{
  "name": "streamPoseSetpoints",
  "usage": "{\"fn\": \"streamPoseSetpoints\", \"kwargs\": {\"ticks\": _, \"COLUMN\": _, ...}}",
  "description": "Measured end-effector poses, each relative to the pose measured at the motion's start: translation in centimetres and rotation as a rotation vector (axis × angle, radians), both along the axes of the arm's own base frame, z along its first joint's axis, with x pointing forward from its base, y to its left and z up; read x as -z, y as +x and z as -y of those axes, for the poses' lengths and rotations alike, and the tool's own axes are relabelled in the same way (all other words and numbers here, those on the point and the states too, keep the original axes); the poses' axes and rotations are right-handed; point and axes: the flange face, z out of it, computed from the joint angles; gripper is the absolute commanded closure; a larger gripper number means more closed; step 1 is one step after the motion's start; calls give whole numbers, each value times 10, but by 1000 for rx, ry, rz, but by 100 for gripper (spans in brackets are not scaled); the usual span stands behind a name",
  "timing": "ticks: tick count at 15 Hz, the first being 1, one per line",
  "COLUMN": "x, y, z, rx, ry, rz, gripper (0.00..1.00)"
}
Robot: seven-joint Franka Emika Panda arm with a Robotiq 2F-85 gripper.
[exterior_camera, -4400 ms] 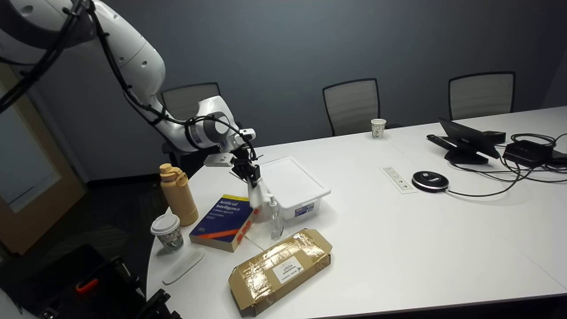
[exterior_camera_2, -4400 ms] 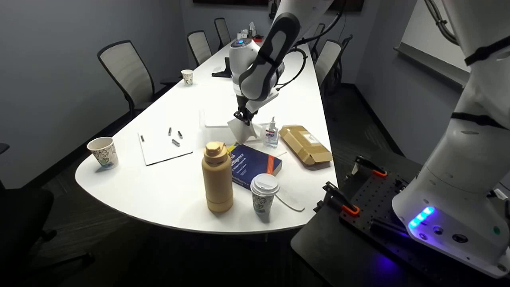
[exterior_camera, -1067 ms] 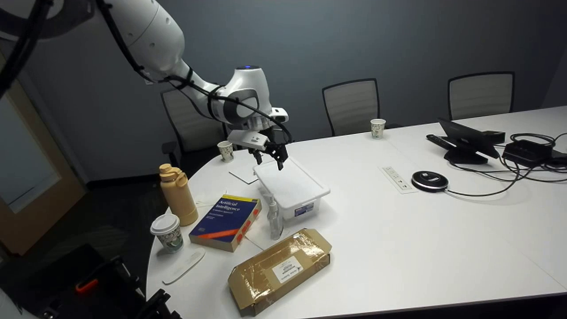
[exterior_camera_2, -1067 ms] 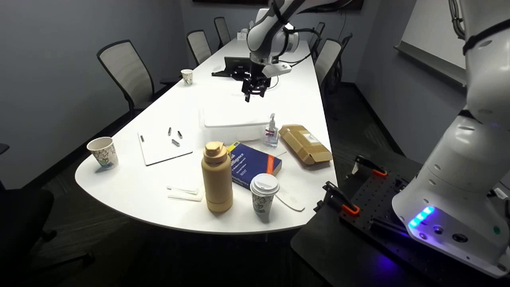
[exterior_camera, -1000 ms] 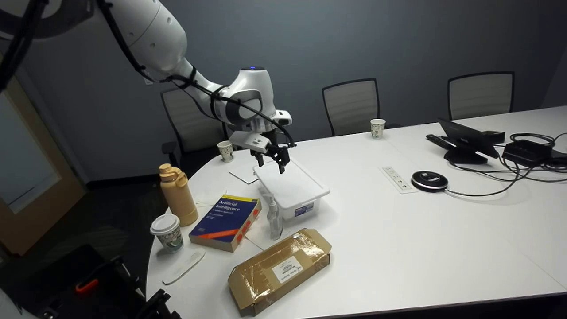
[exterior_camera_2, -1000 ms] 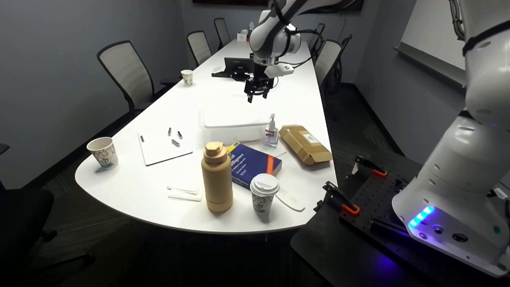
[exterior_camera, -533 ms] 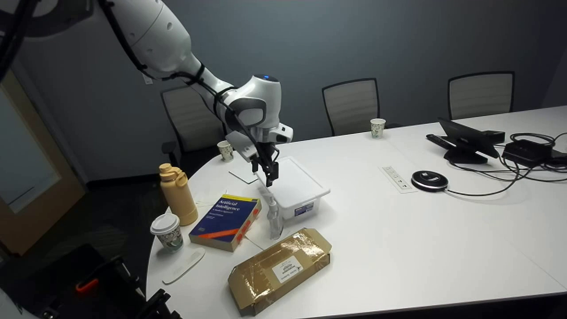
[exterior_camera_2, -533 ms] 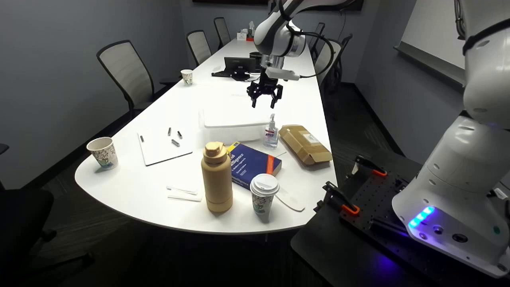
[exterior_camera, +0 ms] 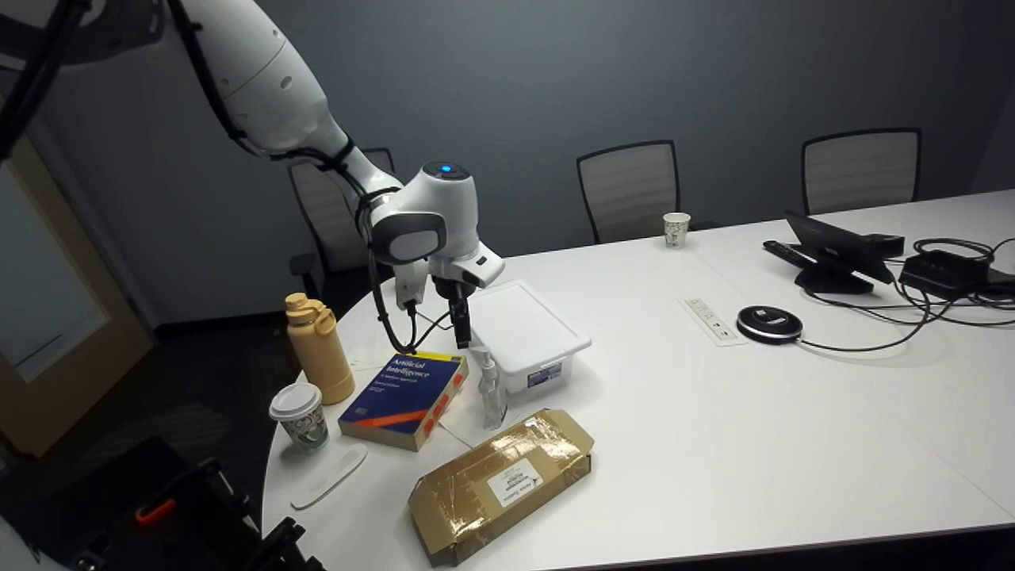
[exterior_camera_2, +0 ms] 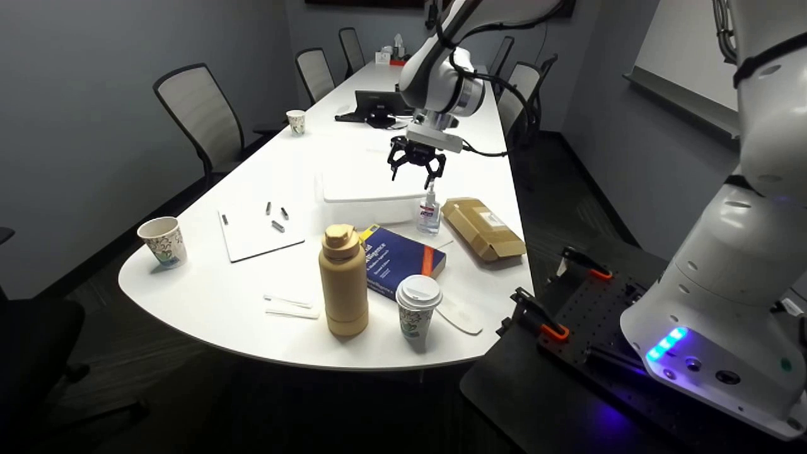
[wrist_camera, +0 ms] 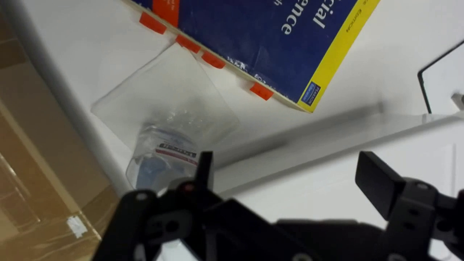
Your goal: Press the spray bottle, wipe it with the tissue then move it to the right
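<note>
Meeting rm, robot arm (exterior_camera: 277,99) over a white table (exterior_camera: 753,436). The spray bottle (exterior_camera_2: 429,217), clear, w/ a pump top (exterior_camera: 486,362), stands upright btwn a lidded plastic bin (exterior_camera: 527,329) and a cardboard box (exterior_camera: 503,485), a blue book (exterior_camera: 403,399) near it; wrist view shows a thin pale sheet (wrist_camera: 163,87) under or beside its base. The gripper (exterior_camera_2: 411,183) hangs just above, jaws spread wide, nothing btwn them. In the wrist view one of its fingers (wrist_camera: 204,166) overlaps the bottle; can't tell if they touch.

Step in hand, my guess: a grip on the bottle for the move right, tho a press on the pump is poss. To do it well: shift sideways first, b/c most of the gap sits over the bin; get the bottle midway, then come straight down w/ both fingers clear of bin and box. Take the body below the pump, light squeeze, as the plastic will prob. give; lift level so the sheet doesn't drag along.

Folded white pieces (exterior_camera_2: 292,312), poss. the tissue, lie by a tan flask (exterior_camera_2: 344,280). Also on the table: a lidded cup (exterior_camera_2: 417,309), an open paper cup (exterior_camera_2: 165,243), a flat white board (exterior_camera_2: 255,243) w/ marker-like sticks (exterior_camera_2: 278,225); farther along, a speakerphone (exterior_camera: 770,323) and dark screen (exterior_camera: 839,244). Mesh chairs (exterior_camera: 632,192) line the table, grey wall (exterior_camera: 507,63) behind.
</note>
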Motion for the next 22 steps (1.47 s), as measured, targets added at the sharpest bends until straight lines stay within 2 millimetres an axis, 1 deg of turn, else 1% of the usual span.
{"fn": "streamPoseSetpoints", "kwargs": {"ticks": 4, "x": -4, "y": -10, "z": 5, "rx": 205, "ry": -28, "rz": 8, "gripper": 0}}
{"fn": "streamPoseSetpoints", "kwargs": {"ticks": 7, "x": -11, "y": -15, "z": 3, "rx": 295, "ry": -25, "rz": -18, "gripper": 0}}
{"fn": "streamPoseSetpoints", "kwargs": {"ticks": 11, "x": -17, "y": -18, "z": -1, "rx": 346, "ry": 4, "rz": -78, "gripper": 0}}
{"fn": "streamPoseSetpoints", "kwargs": {"ticks": 13, "x": -18, "y": -20, "z": 4, "rx": 382, "ry": -7, "rz": -104, "gripper": 0}}
{"fn": "streamPoseSetpoints", "kwargs": {"ticks": 17, "x": -19, "y": -23, "z": 21, "rx": 432, "ry": -54, "rz": -125, "gripper": 0}}
{"fn": "streamPoseSetpoints", "kwargs": {"ticks": 19, "x": -18, "y": -25, "z": 24, "rx": 435, "ry": -63, "rz": -134, "gripper": 0}}
{"fn": "streamPoseSetpoints", "kwargs": {"ticks": 22, "x": -13, "y": -27, "z": 24, "rx": 424, "ry": -74, "rz": -158, "gripper": 0}}
